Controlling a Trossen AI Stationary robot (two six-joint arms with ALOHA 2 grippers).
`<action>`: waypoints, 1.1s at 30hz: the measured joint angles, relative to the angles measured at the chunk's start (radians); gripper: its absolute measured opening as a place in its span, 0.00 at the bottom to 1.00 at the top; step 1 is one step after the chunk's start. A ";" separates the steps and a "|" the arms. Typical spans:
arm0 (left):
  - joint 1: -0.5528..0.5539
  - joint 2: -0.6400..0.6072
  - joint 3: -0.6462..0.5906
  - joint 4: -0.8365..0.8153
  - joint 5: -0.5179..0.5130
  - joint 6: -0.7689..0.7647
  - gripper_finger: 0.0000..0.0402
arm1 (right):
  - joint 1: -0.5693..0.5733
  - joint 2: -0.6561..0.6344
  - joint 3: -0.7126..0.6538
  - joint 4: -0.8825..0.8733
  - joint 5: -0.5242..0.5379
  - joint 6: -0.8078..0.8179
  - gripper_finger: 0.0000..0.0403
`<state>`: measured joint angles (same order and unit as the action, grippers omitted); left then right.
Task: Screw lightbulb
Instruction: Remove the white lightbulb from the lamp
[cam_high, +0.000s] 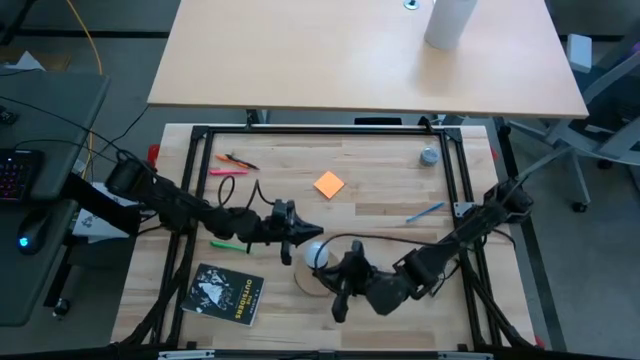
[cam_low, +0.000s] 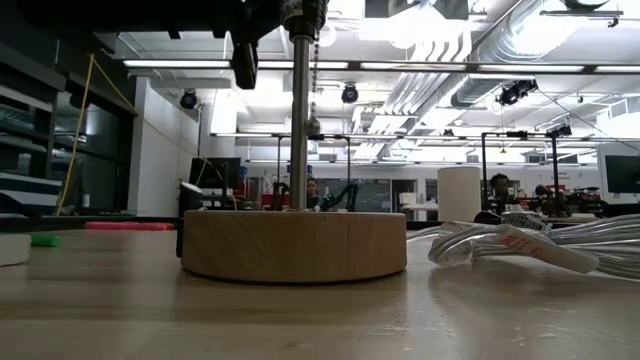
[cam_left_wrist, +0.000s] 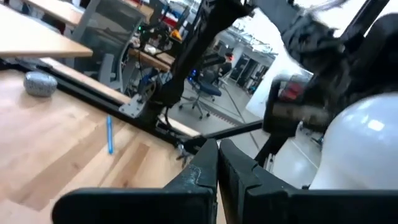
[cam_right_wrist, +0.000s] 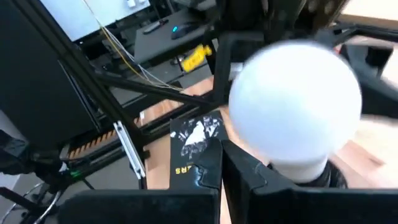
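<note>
The white frosted lightbulb (cam_high: 315, 254) stands upright in a black socket (cam_right_wrist: 323, 179), on top of a metal rod (cam_low: 298, 120) that rises from the tan wooden disc (cam_low: 295, 245). My left gripper (cam_high: 291, 238) is shut and empty, its fingers just behind the bulb; the bulb also shows in the left wrist view (cam_left_wrist: 364, 146). My right gripper (cam_high: 343, 283) is shut, on the near right of the bulb. In the right wrist view its fingers (cam_right_wrist: 245, 171) lie close beside the neck of the bulb (cam_right_wrist: 295, 112). My right gripper's shut fingers lie level beside the bulb's neck (cam_right_wrist: 297, 167), just above the socket. I cannot tell whether they touch it. My left gripper touches nothing.
An orange note (cam_high: 328, 184), pens (cam_high: 236, 160), a pink marker (cam_high: 228, 172), a green marker (cam_high: 232, 244) and a blue pen (cam_high: 425, 212) lie on the table. A black booklet (cam_high: 228, 293) lies near left. A cable bundle (cam_low: 505, 245) lies right of the disc.
</note>
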<state>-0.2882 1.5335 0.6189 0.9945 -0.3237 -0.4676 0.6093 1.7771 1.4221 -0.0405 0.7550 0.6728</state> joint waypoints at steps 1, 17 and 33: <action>0.000 0.008 0.000 -0.001 0.003 -0.006 0.00 | -0.007 -0.003 0.001 -0.002 -0.009 -0.005 0.00; -0.013 0.023 0.007 -0.007 0.056 -0.029 0.00 | -0.060 0.000 0.000 -0.062 -0.078 -0.024 0.00; -0.103 0.022 0.007 -0.004 0.051 -0.056 0.00 | -0.022 -0.071 0.001 -0.250 -0.030 0.024 0.00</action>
<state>-0.3911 1.5555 0.6254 0.9901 -0.2730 -0.5236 0.5876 1.7066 1.4231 -0.2907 0.7252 0.6967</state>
